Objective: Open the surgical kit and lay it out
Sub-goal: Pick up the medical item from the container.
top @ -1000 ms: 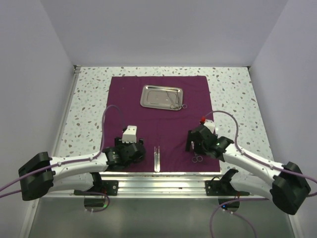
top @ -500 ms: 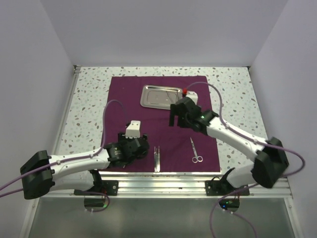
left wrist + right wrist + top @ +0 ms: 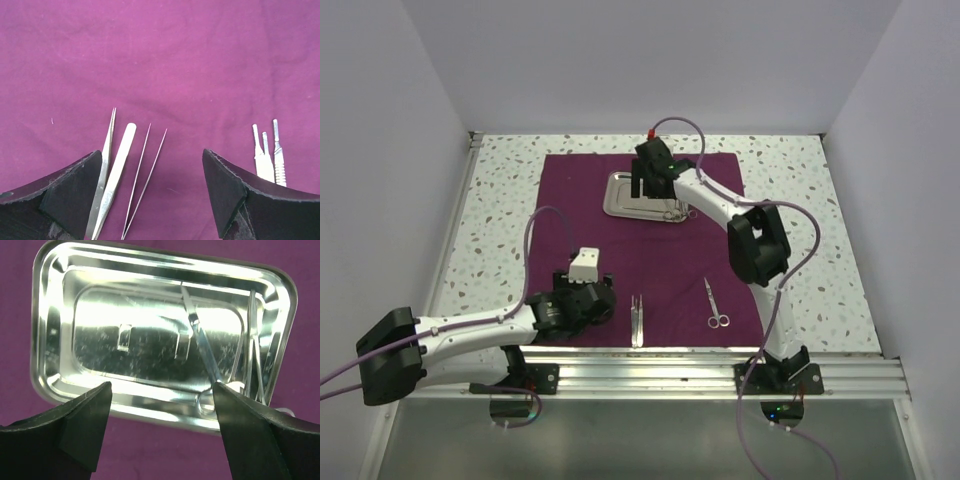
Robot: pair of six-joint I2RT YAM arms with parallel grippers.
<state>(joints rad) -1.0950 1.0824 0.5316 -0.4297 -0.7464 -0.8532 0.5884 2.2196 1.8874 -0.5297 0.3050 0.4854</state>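
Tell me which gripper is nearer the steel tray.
Right. The right gripper hovers directly above the steel tray; the left gripper sits far off at the near edge of the cloth, by the tweezers.

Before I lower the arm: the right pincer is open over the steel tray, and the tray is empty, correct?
Not empty. The right pincer is open over the steel tray, but slim steel instruments lie in the tray's right part, as the right wrist view shows.
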